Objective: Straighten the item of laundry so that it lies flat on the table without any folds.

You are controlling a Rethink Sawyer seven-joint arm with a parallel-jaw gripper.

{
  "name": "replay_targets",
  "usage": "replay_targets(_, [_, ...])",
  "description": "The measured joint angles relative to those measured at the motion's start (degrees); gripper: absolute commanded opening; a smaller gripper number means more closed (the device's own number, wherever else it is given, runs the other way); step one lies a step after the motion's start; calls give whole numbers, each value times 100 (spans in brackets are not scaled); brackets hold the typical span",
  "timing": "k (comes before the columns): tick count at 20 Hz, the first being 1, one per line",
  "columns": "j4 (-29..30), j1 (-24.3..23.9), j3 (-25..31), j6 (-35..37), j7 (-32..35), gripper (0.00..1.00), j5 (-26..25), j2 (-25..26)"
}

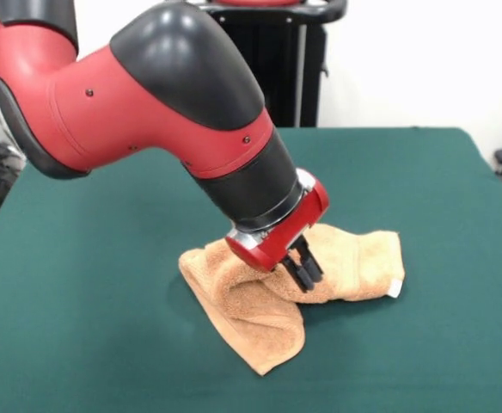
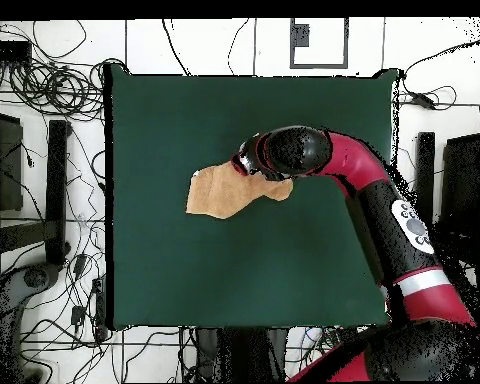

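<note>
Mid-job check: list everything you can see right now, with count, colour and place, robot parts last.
towel: one, orange-tan, near the table's middle, bunched and folded over itself, not flat; a small white tag shows at one corner.
table: one, dark green covering, far larger than the towel.
cables: many, dark, on the white floor around the table in the overhead view.
black stand: one, beyond the table's far edge in the front view.
arm: one, red and black, reaching over the table down to the towel.
gripper: one, black fingers on a red wrist, down at the towel's folded middle; it is shut.
</note>
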Motion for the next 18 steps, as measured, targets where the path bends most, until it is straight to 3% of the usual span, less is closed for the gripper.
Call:
replay_targets(9, [-59,337,-525,-293,72,0,-27,-9])
replay_targets(18, [-46,885,-1368,-1694,703,0,-62,-254])
